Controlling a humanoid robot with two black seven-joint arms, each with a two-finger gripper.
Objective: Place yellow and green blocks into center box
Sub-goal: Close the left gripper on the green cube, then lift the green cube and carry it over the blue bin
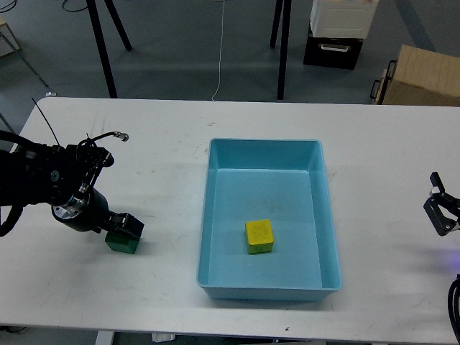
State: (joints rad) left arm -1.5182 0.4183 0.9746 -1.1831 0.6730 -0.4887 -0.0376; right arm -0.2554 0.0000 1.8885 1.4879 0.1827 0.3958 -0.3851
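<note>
A yellow block (pixel 259 236) lies inside the light-blue box (pixel 215 215) at the table's middle. A green block (pixel 121 244) sits on the white table left of the box. My left gripper (pixel 123 225) is down on the green block's top and hides its upper part. It is dark, and its fingers cannot be told apart. My right gripper (pixel 440 210) rests at the table's far right edge, empty, with its fingers apart.
The white table (pixel 165 158) carries only the box and the green block. Black stand legs (pixel 100 43), a cardboard box (pixel 420 75) and a black-and-white case (pixel 338 32) are on the floor behind the table.
</note>
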